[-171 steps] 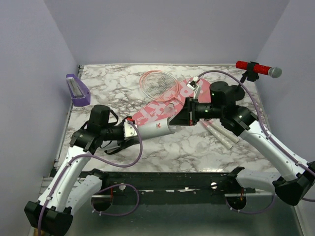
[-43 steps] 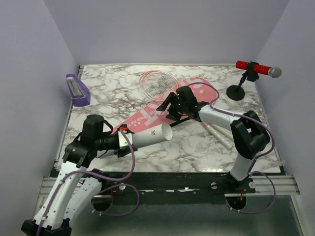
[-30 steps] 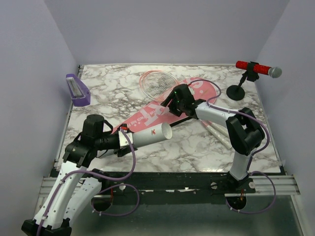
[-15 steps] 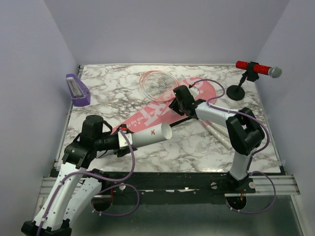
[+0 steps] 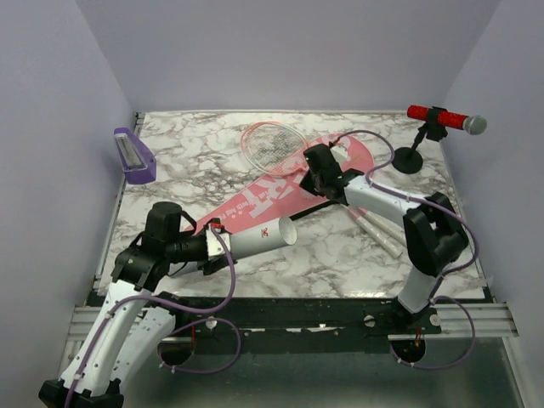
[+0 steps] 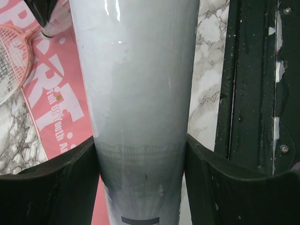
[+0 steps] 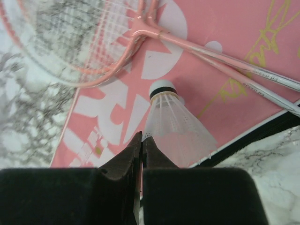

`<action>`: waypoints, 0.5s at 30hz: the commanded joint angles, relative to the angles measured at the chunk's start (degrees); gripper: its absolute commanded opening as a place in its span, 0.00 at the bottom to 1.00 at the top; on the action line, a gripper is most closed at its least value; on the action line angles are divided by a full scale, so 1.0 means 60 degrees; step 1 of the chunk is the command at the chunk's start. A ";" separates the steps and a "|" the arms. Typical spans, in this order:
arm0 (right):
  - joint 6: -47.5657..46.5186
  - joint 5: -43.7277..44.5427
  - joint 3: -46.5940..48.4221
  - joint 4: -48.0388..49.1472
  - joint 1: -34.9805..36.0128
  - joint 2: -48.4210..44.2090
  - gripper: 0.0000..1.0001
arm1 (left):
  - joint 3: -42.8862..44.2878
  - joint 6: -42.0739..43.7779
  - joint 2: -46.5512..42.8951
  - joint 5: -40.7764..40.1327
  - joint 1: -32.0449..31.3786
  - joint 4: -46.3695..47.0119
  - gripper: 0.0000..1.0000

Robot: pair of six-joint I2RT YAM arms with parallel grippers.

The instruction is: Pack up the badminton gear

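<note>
My left gripper [image 6: 140,187] is shut on the white tube [image 6: 140,93], held level above the near left of the table [image 5: 255,240], its open end toward the pink bag [image 5: 280,183]. The bag lies diagonally across the middle. The pink racket head [image 5: 268,143] rests on its far end, and two thin shafts [image 7: 225,51] cross the pink fabric. My right gripper [image 7: 142,138] is low over the bag [image 7: 225,28], shut on the skirt edge of the white shuttlecock [image 7: 176,126], cork pointing away. In the top view the right gripper [image 5: 316,177] covers the shuttlecock.
A red microphone on a black stand [image 5: 442,117] stands at the far right corner. A small purple tray [image 5: 133,155] sits at the far left edge. Pale racket handles [image 5: 378,231] lie on the marble right of the bag. Walls close in on three sides.
My right gripper has stayed shut and moved well down and across over the bag. My left arm still holds the tube, a little lower.
</note>
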 commanded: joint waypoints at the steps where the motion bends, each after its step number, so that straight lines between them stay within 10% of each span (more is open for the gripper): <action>1: -0.1465 -0.1339 -0.0389 -0.0218 0.0026 -0.2227 0.09 | -0.0290 0.0362 -0.0092 0.0038 0.0021 0.0268 0.37; 15: -0.4323 -0.7302 -0.0758 -0.4098 0.0026 -0.7578 0.12 | -0.0745 0.0553 0.0039 -0.0123 0.0036 0.1542 0.36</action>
